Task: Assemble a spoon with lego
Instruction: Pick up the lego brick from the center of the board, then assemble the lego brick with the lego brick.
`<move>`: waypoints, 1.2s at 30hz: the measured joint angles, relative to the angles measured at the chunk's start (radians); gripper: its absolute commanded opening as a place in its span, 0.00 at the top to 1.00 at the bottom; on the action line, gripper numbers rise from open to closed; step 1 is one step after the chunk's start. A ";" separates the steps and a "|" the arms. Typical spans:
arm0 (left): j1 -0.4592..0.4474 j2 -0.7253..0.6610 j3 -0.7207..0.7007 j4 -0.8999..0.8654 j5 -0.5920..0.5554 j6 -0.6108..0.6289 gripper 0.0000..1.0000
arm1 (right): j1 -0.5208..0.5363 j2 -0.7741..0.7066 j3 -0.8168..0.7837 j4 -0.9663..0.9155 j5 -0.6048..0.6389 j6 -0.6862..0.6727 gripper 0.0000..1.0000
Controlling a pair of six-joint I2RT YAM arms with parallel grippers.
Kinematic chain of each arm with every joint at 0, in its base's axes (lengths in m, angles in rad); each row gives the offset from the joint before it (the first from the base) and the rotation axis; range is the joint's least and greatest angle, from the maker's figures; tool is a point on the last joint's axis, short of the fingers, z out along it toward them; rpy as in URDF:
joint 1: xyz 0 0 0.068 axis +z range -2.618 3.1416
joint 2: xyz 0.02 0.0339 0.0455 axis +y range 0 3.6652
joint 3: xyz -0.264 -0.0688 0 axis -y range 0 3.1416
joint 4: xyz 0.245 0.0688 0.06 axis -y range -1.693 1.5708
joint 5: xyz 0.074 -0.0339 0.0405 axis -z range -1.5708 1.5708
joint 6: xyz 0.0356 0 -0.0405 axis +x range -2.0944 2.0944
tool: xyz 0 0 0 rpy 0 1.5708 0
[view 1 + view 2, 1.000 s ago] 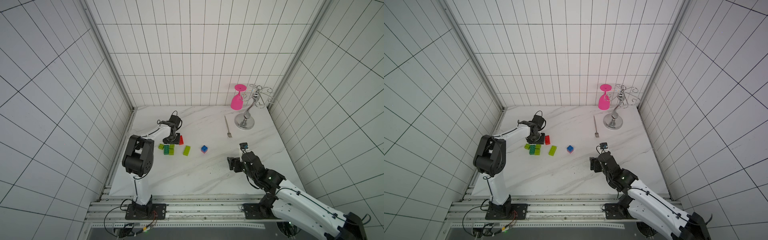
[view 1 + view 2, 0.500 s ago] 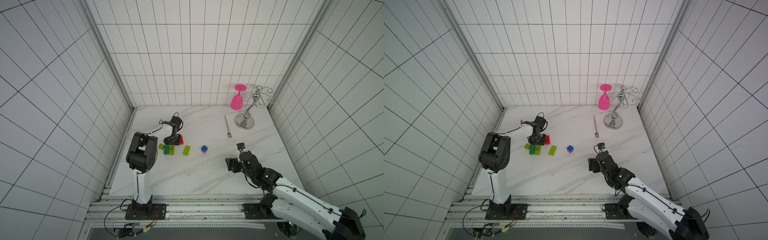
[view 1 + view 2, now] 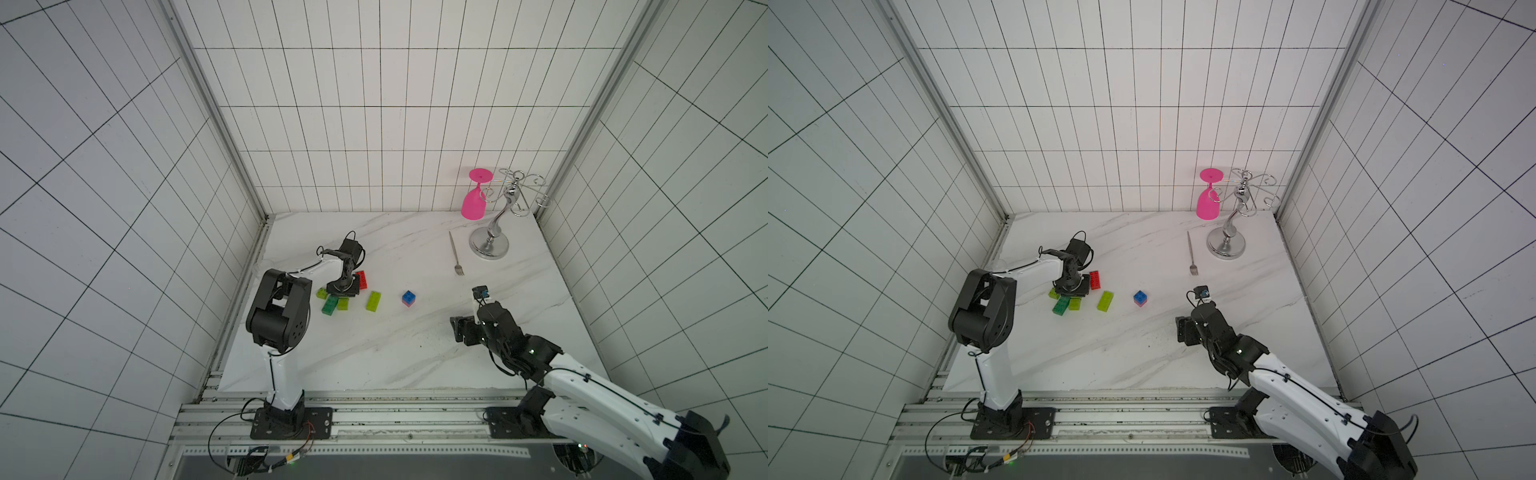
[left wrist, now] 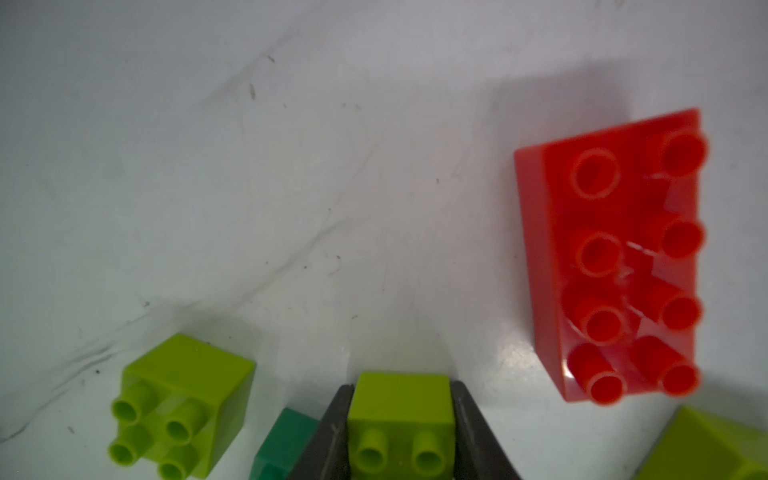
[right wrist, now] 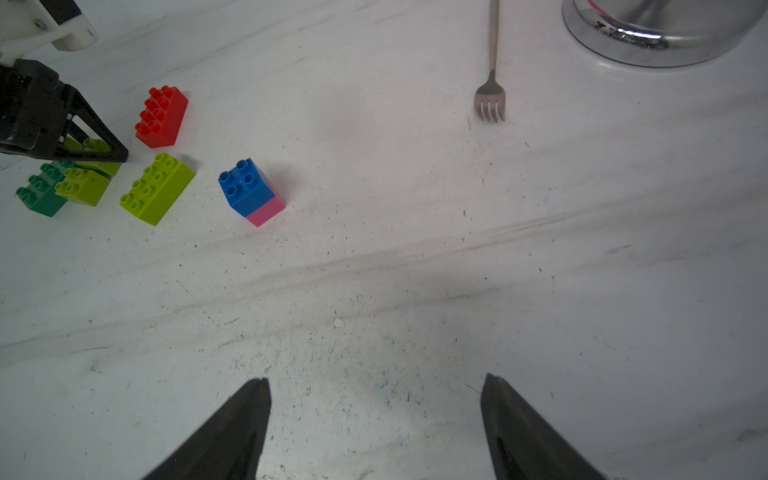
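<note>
Nearest to us, the right gripper [image 5: 376,384] hangs over bare bench [image 5: 415,270] with its jaws spread wide and nothing between them, well apart from every brick. Further in stands the blue-on-pink stack [image 5: 249,191], the only joined piece we can be sure of. It is upright, blue on top, studs up, and we take it for the start of the handle. Near it, toward the left arm's side, lies the long lime brick [image 5: 158,187], loose and studs up, its long axis running roughly near to far with a slight slant. Then comes the cluster: the left gripper [image 4: 401,386] is closed on a small lime brick [image 4: 400,415], a finger on each side face. Beside it are a dark green brick [image 4: 286,440] and a second small lime brick [image 4: 183,399]. The held one has not left the bench. The red brick [image 4: 615,257] lies just behind, apart from the others, studs up, its long axis also near to far. We judge the task barely begun: there is no spoon yet, so it points nowhere and has no long axis of its own. The whole green-and-red head is left to build, and the handle to attach. At the far side a fork [image 3: 454,253] and a stand [image 3: 489,245] with a pink glass [image 3: 473,205] take no part
</note>
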 measured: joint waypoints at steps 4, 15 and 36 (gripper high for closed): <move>-0.013 -0.011 0.000 -0.001 -0.011 -0.002 0.74 | 0.000 0.004 0.000 0.000 0.000 0.000 0.17; -0.269 -0.182 0.118 -0.040 0.023 0.023 0.74 | 0.000 -0.010 0.000 0.000 0.016 0.000 0.17; -0.444 0.167 0.487 -0.227 0.056 0.244 0.71 | 0.000 -0.069 0.000 0.017 0.029 -0.008 0.17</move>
